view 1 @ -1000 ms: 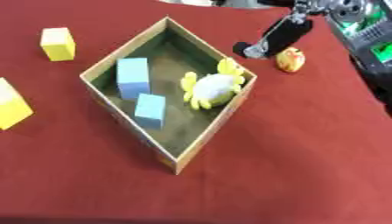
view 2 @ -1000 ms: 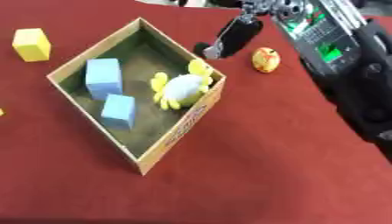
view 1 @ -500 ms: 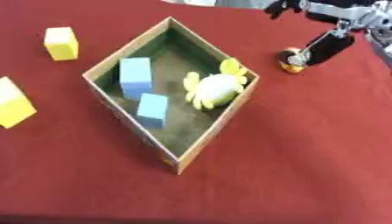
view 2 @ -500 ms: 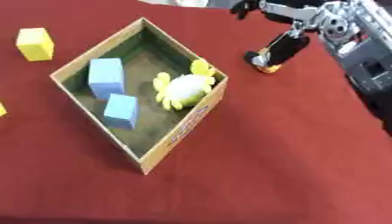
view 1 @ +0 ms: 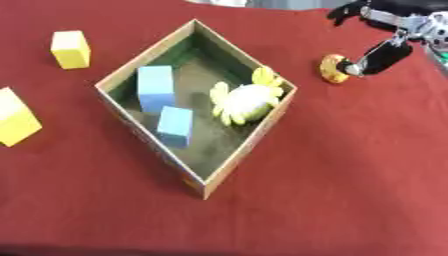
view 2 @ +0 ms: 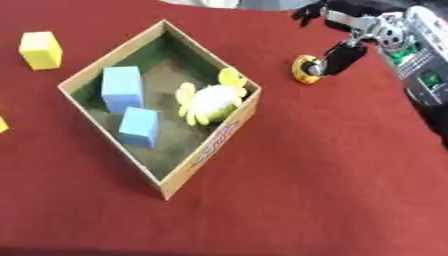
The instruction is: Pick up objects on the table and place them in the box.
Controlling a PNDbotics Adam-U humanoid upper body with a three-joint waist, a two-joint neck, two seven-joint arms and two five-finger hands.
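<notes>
A small round orange-yellow object (view 1: 332, 68) lies on the red worktop (view 1: 350, 165), just off the right-hand side of the box and outside it. The right hand (view 1: 378, 56) comes in from the upper right corner, and one dark finger (view 2: 339, 56) hovers above the object, in front of its right side in view. The other fingers spread apart above it toward the far edge, so the hand stands wide and is not wrapped around anything; the fingertip is not yet touching the object.

The cardboard box (view 1: 156, 145) sits turned like a diamond near the middle of the worktop, with a dark green floor. Inside it, a tall light blue block (view 1: 156, 87) stands toward the left wall, and a smaller blue block (view 1: 175, 125) lies just in front of it. A white and yellow plush toy (view 1: 244, 97) rests against the right wall of the box, its yellow petals or limbs fanning out around a pale body.

Out on the cloth to the left, a yellow block (view 1: 71, 48) stands well apart from the box near the far left. A second, larger yellow block (view 1: 15, 117) shows at the left edge, partly cut off by the view.

The left hand shows in neither view.
</notes>
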